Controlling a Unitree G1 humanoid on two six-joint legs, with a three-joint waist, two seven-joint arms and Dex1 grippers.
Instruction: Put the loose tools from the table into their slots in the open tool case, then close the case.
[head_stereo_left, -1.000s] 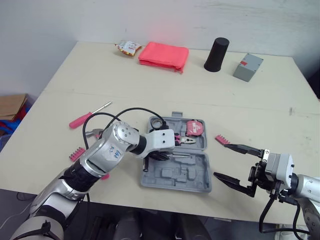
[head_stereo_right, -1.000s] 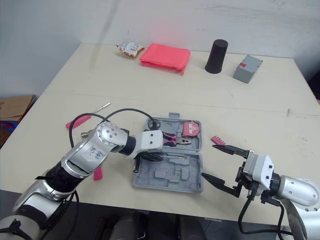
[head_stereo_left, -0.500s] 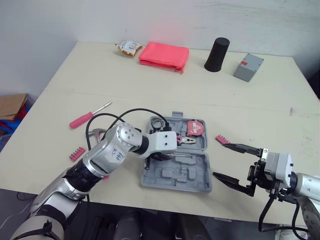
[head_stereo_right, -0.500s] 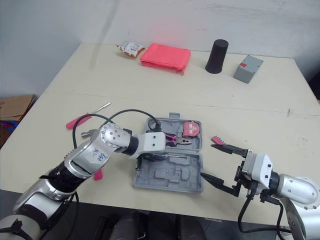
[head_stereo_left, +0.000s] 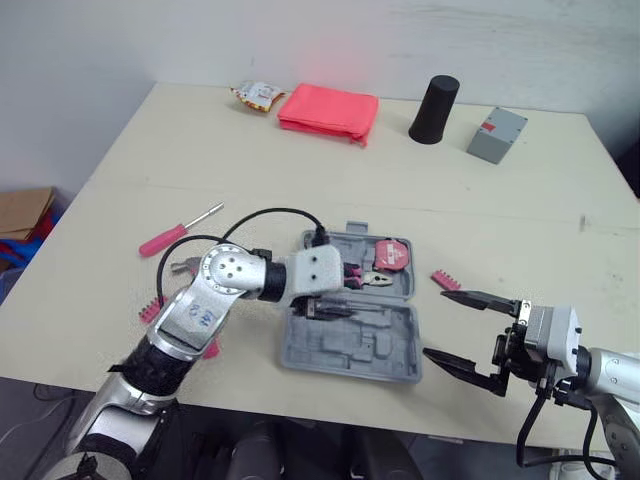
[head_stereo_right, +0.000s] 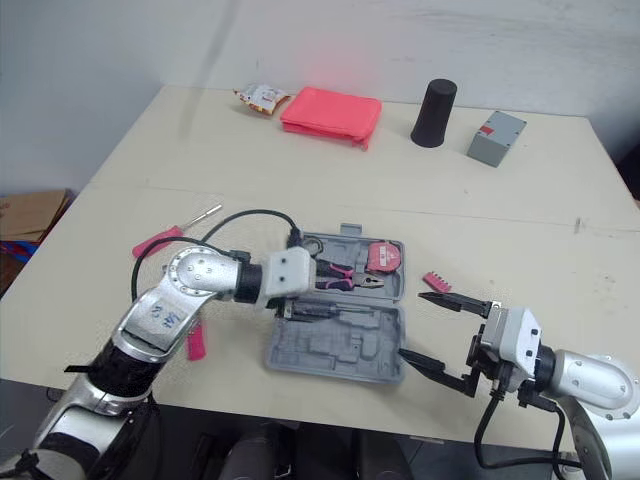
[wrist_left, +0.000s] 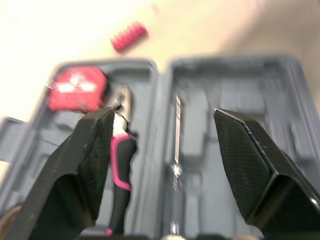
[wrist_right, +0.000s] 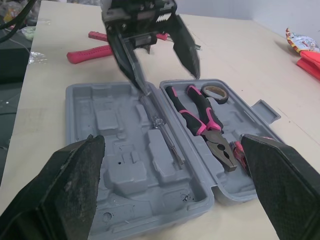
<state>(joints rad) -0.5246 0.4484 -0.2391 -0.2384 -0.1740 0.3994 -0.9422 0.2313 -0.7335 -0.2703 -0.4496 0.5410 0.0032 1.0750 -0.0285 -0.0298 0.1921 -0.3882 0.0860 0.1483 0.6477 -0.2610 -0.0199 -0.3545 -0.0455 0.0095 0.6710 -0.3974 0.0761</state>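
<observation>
In the head views the grey tool case (head_stereo_left: 372, 352) lies open on the pale worktop (head_stereo_left: 300, 180), its long axis running left to right and its hinge along that axis, with the lid half on the far side. In that lid half the pink-handled pliers (head_stereo_left: 362, 279) lie along the case, nose pointing right toward the red tape measure (head_stereo_left: 392, 254). A pink screwdriver (head_stereo_left: 178, 234) lies on the worktop well left of the case, its shaft pointing up and to the right. A pink bit strip (head_stereo_left: 447, 281) sits just off the case's right end. Far behind the case, near the white wall (head_stereo_left: 300, 40), are a pink cloth (head_stereo_left: 327, 110), a black cup (head_stereo_left: 433, 109) and a grey box (head_stereo_left: 495, 134). The left end effector (head_stereo_left: 330, 309) hangs over the hinge at the case's left part. The right end effector (head_stereo_left: 436, 322) hovers off the case's right end, spread wide and empty. In the left wrist view the two black fingers (wrist_left: 95, 150) stand well apart above the case, gripping nothing. A slim metal tool (wrist_left: 176, 135) lies between them in the tray half, parallel to the hinge. In the right wrist view that arm's own fingers (wrist_right: 75, 185) frame the open case from its right end. There the left end effector's fingers stand spread, one tip down at the far end of the slim tool.
</observation>
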